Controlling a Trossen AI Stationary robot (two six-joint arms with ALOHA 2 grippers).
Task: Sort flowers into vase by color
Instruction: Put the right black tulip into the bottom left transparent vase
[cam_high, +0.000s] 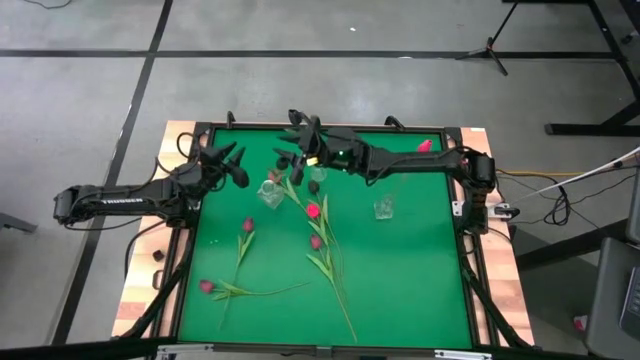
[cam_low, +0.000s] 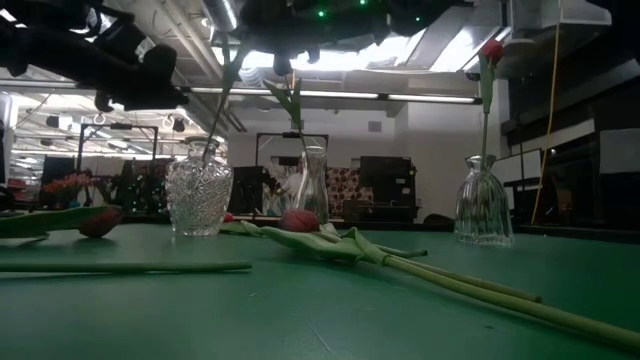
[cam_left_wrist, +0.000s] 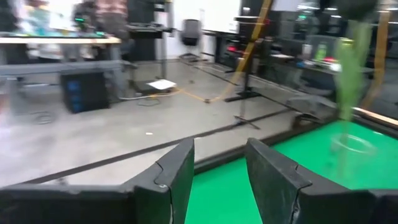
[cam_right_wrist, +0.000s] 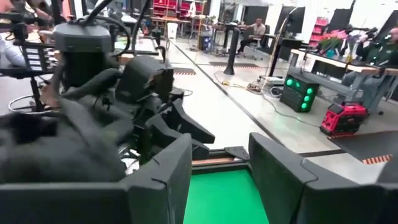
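Progress, as I read it: partly done. Three glass vases stand at the far half of the green table (cam_high: 400, 280). The cut-glass vase (cam_low: 198, 195) on the left has a stem in it, the narrow middle vase (cam_low: 313, 185) holds another, and the right vase (cam_low: 483, 203) carries one bright red tulip (cam_low: 492, 50) upright. I cannot tell the head colours of the first two from the low view.

Still loose on the mat: a red-headed flower (cam_high: 207, 287) near the front left corner, one (cam_high: 248, 226) a little farther back, and two more (cam_high: 313, 210) (cam_high: 317, 242) with long stems crossing the centre. So I judge roughly four left to place.

Left gripper (cam_high: 232, 162) hangs over the far left edge, beside the cut-glass vase; its fingers (cam_left_wrist: 171, 177) are spread with nothing between them. Right gripper (cam_high: 298, 135) reaches across to the far centre, above the vases; it too is spread and empty in its wrist view.

In the way: both grippers crowd the same far side, near each other, and the standing stems lean up between them. The crossed stems at centre may drag one another when lifted.
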